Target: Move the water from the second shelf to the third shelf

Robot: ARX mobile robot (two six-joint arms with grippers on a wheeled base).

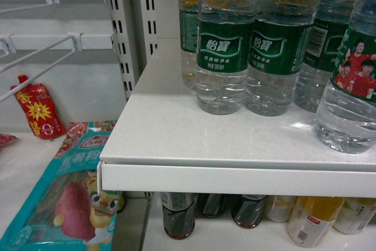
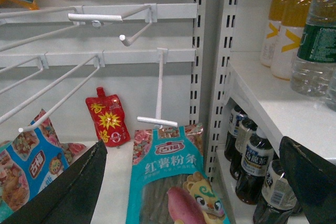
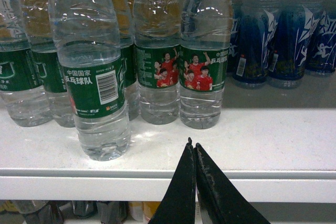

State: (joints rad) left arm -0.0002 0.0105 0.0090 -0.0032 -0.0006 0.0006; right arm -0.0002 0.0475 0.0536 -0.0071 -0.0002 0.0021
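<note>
Several clear water bottles with green labels stand on a white shelf [image 1: 194, 139]. In the head view two stand side by side [image 1: 226, 45], and one with red-shirted athletes [image 1: 352, 69] is at the right edge. The right wrist view shows one water bottle [image 3: 97, 77] nearest the shelf's front edge, and two with athlete labels [image 3: 202, 66] behind it. My right gripper [image 3: 191, 144] is shut on nothing, its tips just at the shelf's front edge, right of the front bottle. My left gripper [image 2: 194, 182] is open and empty, low over the neighbouring bay. Neither gripper shows in the head view.
Dark tea bottles [image 1: 176, 216] and yellow drinks [image 1: 311, 218] fill the shelf below. Blue bottles [image 3: 283, 35] stand at the back right. In the left bay lie a teal noodle packet [image 2: 173, 182] and a red pouch [image 2: 107, 121], under long wire hooks [image 2: 157, 87].
</note>
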